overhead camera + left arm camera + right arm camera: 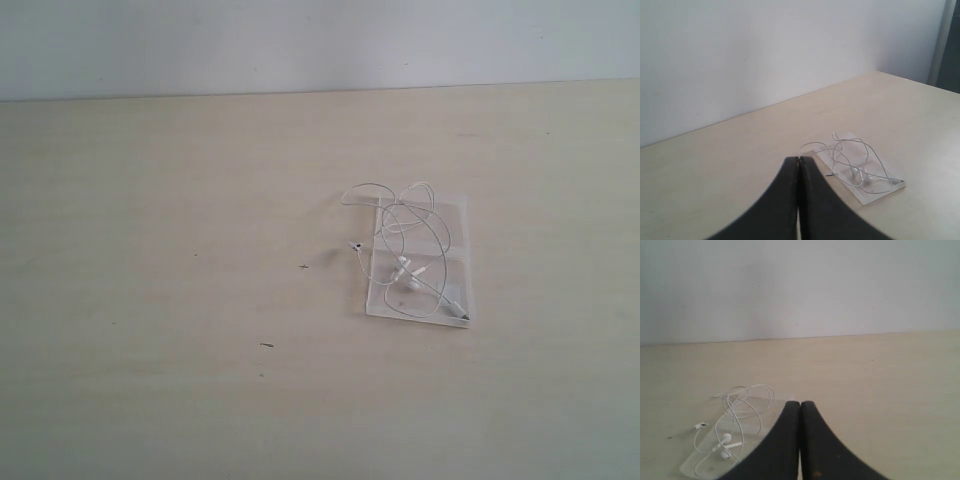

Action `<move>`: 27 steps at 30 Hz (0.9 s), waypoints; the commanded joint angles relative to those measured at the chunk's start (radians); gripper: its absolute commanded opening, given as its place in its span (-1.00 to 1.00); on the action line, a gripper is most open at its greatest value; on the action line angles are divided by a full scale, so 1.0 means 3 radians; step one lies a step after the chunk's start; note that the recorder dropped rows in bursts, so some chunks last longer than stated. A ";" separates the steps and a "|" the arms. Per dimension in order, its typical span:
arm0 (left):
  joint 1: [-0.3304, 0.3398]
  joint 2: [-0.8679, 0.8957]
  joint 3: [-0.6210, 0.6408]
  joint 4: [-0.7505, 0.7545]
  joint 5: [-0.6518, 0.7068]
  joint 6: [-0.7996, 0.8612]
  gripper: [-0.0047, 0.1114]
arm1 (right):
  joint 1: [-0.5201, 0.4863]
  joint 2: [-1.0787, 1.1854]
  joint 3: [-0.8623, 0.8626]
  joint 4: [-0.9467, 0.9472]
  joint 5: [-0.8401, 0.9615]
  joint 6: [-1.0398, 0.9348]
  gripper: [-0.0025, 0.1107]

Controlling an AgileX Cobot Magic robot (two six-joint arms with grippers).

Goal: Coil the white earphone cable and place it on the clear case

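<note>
The white earphone cable point(414, 238) lies in loose loops on the clear case point(455, 215), right of the table's middle; its two earbuds point(405, 270) rest on the case and the plug end hangs off the left side. Neither arm appears in the exterior view. The left gripper point(799, 160) is shut with nothing in it, drawn back from the cable point(860, 157) and case point(879, 194). The right gripper point(800, 403) is also shut and holds nothing, with the cable point(742, 407) and case point(702, 462) beside it; part of the case is hidden behind its fingers.
The light wooden table point(180, 250) carries a few small dark specks point(266, 345) to the left of the case. A pale wall point(320, 40) runs along the table's far edge.
</note>
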 commanded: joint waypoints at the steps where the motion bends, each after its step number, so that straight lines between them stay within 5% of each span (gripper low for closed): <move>1: 0.0002 -0.0016 0.0015 0.0009 -0.0004 0.0015 -0.92 | -0.0019 -0.0016 0.0146 -0.0084 -0.0096 -0.0033 -0.96; 27: 0.0002 -0.0016 0.0015 0.0009 -0.0004 0.0015 -0.92 | -0.0019 -0.0016 0.0312 -0.0078 -0.0235 -0.0017 -0.96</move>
